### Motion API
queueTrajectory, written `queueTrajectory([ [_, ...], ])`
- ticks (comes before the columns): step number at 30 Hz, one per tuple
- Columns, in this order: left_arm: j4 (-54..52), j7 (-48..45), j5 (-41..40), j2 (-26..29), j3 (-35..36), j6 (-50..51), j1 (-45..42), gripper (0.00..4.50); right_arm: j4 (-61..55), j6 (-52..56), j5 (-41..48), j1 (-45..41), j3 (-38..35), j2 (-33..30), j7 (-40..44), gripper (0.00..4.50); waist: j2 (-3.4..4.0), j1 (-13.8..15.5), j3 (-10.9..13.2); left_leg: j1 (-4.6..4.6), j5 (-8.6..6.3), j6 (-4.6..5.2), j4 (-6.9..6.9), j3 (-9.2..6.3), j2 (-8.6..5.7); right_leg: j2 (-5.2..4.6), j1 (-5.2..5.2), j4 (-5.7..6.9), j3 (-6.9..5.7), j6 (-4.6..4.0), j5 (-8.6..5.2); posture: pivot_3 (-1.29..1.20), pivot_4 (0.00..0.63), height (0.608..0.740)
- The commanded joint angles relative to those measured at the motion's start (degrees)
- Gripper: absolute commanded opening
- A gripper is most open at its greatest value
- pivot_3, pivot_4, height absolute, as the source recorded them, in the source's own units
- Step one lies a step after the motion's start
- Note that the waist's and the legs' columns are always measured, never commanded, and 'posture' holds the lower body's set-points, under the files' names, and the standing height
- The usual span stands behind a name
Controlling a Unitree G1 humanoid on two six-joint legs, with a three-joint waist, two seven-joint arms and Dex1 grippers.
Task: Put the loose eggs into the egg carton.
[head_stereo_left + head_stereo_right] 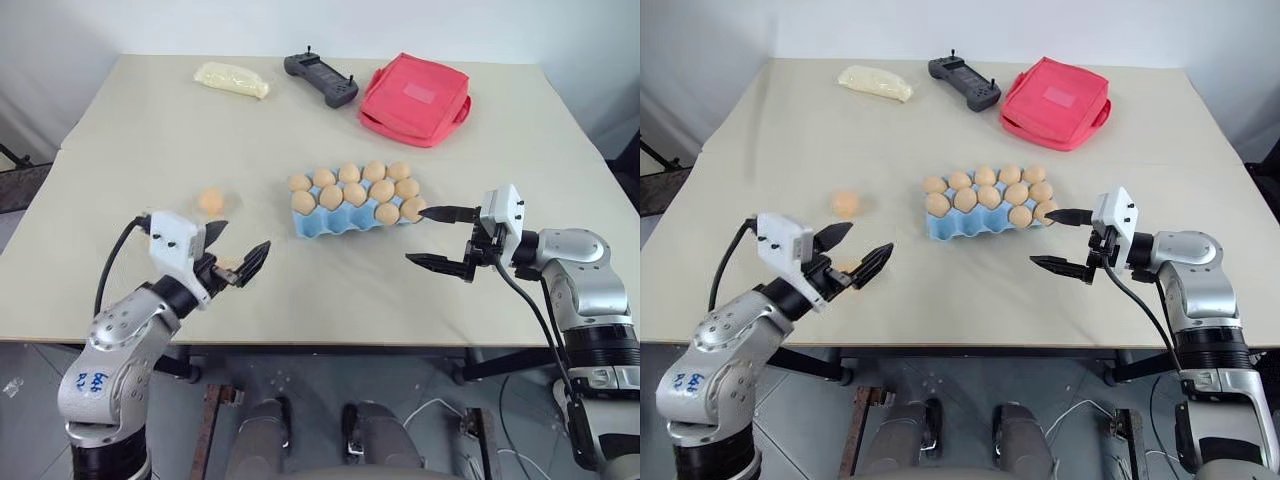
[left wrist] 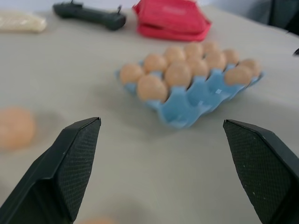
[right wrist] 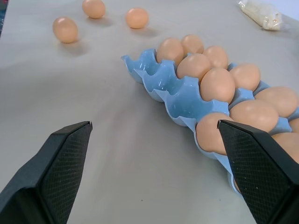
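So both grippers are seen with fingers spread wide and nothing held between them. The left gripper (image 1: 238, 256) is hung over the near left part of the table (image 1: 140, 150), pointed roughly toward the carton. One loose egg (image 1: 211, 201) is found just beyond it, resting on the tabletop, and a second egg (image 1: 848, 266) is glimpsed right under that gripper, mostly hidden by the fingers. In the right wrist view three loose eggs are counted on the bare table past the carton's far end, well apart from it: one egg (image 3: 65, 29), another (image 3: 94, 8) and a third (image 3: 137, 17).

The right gripper (image 1: 440, 238) is held at the right end of the egg carton (image 1: 330, 224), the upper fingertip close beside the end egg; whether it is touched can't be told. The light blue carton is set near the middle of the table, mostly filled with eggs, with a few front cups at its left end left empty.

Further back, a pale yellow packet (image 1: 232, 79), a black controller (image 1: 321, 78) and a red pouch (image 1: 415, 98) are lined up along the far edge.
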Motion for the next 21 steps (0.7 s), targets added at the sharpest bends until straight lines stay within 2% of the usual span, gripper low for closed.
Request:
queueTrajectory([
  [1, -3.8, 2.4, -0.7, 0.6, 4.7, 0.0, 3.0, 4.48, 0.1, -1.1, 0.2, -1.4, -0.5, 0.0, 0.7, 4.50, 0.00, 0.0, 0.0, 0.00, -0.01, 0.01, -0.01, 0.00, 0.00, 0.00, 0.00, -0.02, 0.00, 0.00, 0.00, 0.00, 0.150, 0.740],
  [5, -4.8, 6.0, -1.0, 0.4, 7.9, 2.7, 4.8, 4.48, 1.0, -1.3, -0.2, -1.9, -0.4, 0.2, 1.3, 4.50, 0.01, 0.0, 0.0, -0.01, -0.03, 0.03, -0.05, 0.00, 0.01, -0.02, 0.00, -0.09, 0.00, -0.01, 0.00, 0.00, 0.150, 0.740],
  [9, -3.5, 9.6, -0.4, -0.2, 7.3, 5.1, 3.4, 4.48, 2.1, -1.5, -0.6, -3.0, 0.0, 0.6, 1.4, 4.50, 0.01, 0.1, 0.0, -0.02, -0.04, 0.04, -0.05, 0.00, 0.01, -0.03, 0.00, -0.11, 0.00, -0.02, 0.01, 0.00, 0.150, 0.740],
  [14, -0.1, 12.7, 0.2, 0.3, 3.6, 10.7, 0.1, 4.48, 1.8, -1.5, -0.9, -3.0, -0.2, 0.9, 1.5, 4.50, 0.01, 0.0, 0.0, -0.02, -0.05, 0.04, -0.07, 0.01, 0.01, -0.03, 0.00, -0.15, 0.00, -0.02, 0.02, 0.00, 0.150, 0.740],
  [21, 6.2, 12.5, 0.9, 0.9, -2.0, 11.9, -2.7, 4.48, 0.8, -1.1, -1.0, -2.2, -0.7, 0.4, 1.1, 4.50, 0.01, -0.1, 0.0, -0.03, -0.05, 0.04, -0.24, 0.04, 0.00, -0.02, -0.05, -0.22, 0.00, -0.02, 0.02, 0.00, 0.150, 0.740],
])
